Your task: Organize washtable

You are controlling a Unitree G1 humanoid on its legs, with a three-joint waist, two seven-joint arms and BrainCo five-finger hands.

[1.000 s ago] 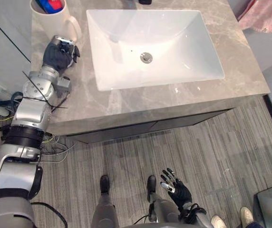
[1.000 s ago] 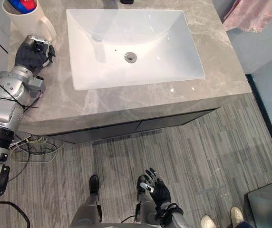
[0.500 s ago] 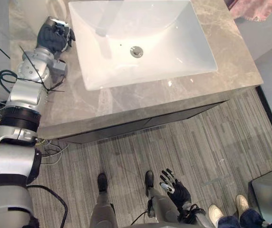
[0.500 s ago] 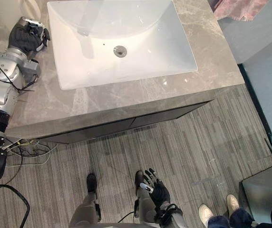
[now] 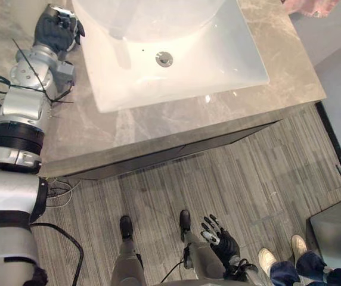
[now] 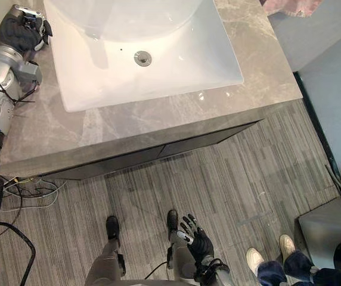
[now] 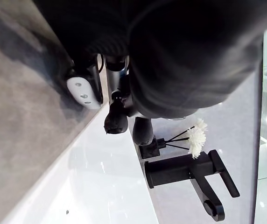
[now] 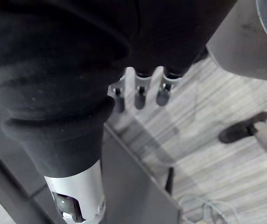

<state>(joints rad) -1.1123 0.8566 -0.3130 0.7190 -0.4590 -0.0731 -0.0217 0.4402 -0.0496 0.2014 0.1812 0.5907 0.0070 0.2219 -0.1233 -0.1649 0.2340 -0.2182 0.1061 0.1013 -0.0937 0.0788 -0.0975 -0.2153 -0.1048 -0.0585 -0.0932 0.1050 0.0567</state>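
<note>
Our left hand (image 5: 56,27) fisted over the marble countertop (image 5: 158,122), just beside the white basin (image 5: 176,53), our right hand (image 5: 221,243) low over the floor (image 5: 266,179), fingers splayed

No writing, label, number or sign is legible anywhere on the white sink (image 5: 176,59), the grey marble tabletop (image 5: 158,122), the black tap (image 7: 189,170) or the striped floor (image 5: 254,179).
</note>
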